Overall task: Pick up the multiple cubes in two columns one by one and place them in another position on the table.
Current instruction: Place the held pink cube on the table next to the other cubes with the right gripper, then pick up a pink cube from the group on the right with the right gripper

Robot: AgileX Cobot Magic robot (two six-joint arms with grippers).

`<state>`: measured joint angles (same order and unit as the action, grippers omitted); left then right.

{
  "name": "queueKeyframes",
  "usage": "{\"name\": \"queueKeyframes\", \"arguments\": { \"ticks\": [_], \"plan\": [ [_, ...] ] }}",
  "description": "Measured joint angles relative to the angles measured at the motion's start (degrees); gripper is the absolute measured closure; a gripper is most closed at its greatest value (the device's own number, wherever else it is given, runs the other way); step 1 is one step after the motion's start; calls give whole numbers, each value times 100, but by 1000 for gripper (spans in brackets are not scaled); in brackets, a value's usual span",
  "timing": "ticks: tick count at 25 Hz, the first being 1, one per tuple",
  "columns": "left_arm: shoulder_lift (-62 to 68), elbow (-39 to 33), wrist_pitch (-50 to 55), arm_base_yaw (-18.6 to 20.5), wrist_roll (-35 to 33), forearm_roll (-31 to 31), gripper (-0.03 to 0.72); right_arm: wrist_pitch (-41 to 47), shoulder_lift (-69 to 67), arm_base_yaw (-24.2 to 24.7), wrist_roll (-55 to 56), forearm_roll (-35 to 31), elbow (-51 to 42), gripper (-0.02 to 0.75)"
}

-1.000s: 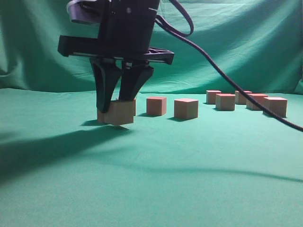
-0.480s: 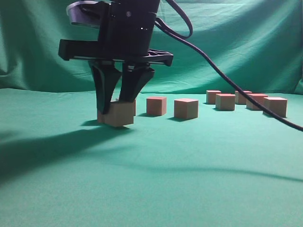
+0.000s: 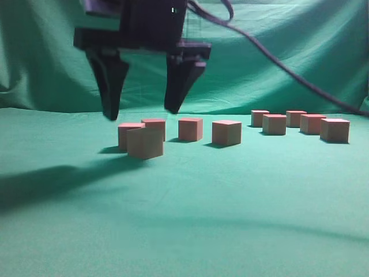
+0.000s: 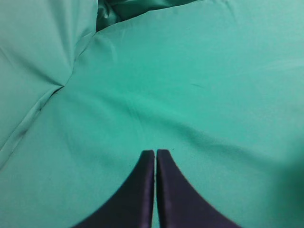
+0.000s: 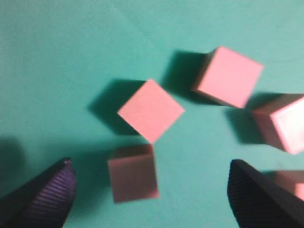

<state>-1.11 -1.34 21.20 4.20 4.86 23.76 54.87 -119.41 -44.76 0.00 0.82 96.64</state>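
My right gripper (image 3: 141, 112) hangs open just above the left group of pinkish-red cubes on the teal table (image 3: 190, 208). The nearest cube (image 3: 144, 142) stands free on the cloth below the open jaws, turned slightly. In the right wrist view it lies between the spread fingers (image 5: 149, 165) as a shaded cube (image 5: 133, 179), touching the corner of another cube (image 5: 150, 109). More cubes stand behind and to the right (image 3: 190, 128) (image 3: 226, 132). A second group of several cubes (image 3: 274, 124) stands at the far right. My left gripper (image 4: 155, 152) is shut and empty over bare cloth.
A black cable (image 3: 277, 57) runs from the right arm across the upper right of the exterior view. The green backdrop (image 3: 300, 69) rises behind the table. Folds of cloth (image 4: 61, 85) show in the left wrist view.
My right gripper has opened, let go of the nearest cube and risen above it. The cube now stands on the cloth. The cable has lifted off the right-hand cubes.
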Motion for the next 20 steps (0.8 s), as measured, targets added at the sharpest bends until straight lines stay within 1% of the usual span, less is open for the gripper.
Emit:
{"name": "queueKeyframes", "arguments": {
  "ticks": [1,2,4,5,8,12,15,18,20],
  "plan": [
    [0,0,0,0,0,0,688,313,0,0,0,112,240,131],
    [0,0,0,0,0,0,688,586,0,0,0,236,449,146],
    [0,0,0,0,0,0,688,1211,0,0,0,446,981,146],
    [0,0,0,0,0,0,688,1373,0,0,0,549,1206,146],
    [0,0,0,0,0,0,688,1533,113,0,0,743,1734,146],
    [0,0,0,0,0,0,688,1635,543,97,-6,998,1797,146],
    [0,0,0,0,0,0,688,1654,1043,512,55,914,1810,146],
    [0,0,0,0,0,0,688,1669,1487,1237,90,481,1771,146],
    [0,0,0,0,0,0,688,1669,1726,1700,90,316,1527,146]
  ]
}}
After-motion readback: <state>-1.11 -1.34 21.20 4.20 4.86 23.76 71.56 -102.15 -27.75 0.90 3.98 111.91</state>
